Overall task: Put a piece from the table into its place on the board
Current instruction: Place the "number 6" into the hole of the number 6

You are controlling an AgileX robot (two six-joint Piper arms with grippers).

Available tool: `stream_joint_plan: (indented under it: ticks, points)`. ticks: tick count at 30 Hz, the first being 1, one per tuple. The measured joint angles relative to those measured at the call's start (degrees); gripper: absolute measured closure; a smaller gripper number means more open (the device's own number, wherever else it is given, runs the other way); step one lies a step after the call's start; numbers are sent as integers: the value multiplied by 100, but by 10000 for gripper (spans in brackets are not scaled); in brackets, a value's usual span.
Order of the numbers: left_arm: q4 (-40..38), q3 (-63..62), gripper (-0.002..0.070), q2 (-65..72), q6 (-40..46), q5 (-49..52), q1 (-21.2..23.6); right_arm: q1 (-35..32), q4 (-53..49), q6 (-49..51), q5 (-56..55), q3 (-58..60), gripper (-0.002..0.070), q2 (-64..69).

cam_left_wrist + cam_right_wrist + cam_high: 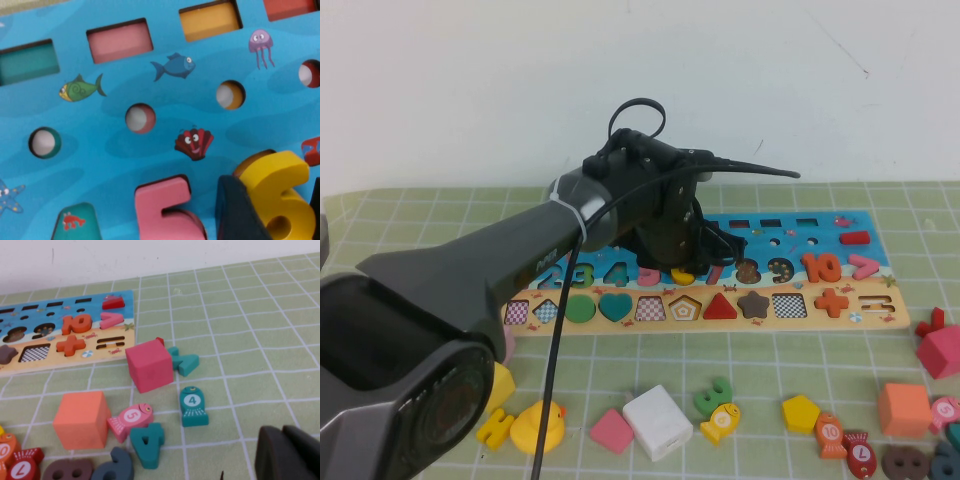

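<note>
Still short of seated, the yellow 6 (280,195) sits proud of the board (840,232) at its slot, and that is where you could lose it. Largest first: the board lies loose on the surface (740,370), so a hard downward push from the left arm could skid it across the green mat and throw off the alignment. Next, the numeral itself looks slightly askew over its recess, just beside the pink 5 (165,210); if you release it off-square, it will likely perch on the rim instead of dropping in, or ride onto the 5. Smallest, the left end effector (682,262) could drag the piece back out as it lifts, should a pad stick.

As for position, the 6 is pinched in the left end effector, one dark finger (237,210) pressed against its side in the left wrist view, directly over the number row between the 5 and the 7. The right end effector (290,452) hangs high over the surface, well apart from the board, near a teal fish (193,406); it is closed.
</note>
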Motion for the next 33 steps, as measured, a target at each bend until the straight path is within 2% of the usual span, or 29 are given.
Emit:
stream_joint_plan:
  ticks: [29, 31, 33]
  points:
    - [-124, -296, 414, 119, 118, 489, 0, 0, 0, 0, 0, 0, 679, 0]
    - [-124, -296, 392, 119, 130, 489, 0, 0, 0, 0, 0, 0, 679, 0]
    - [-124, -296, 336, 119, 130, 504, 0, 0, 0, 0, 0, 0, 679, 0]
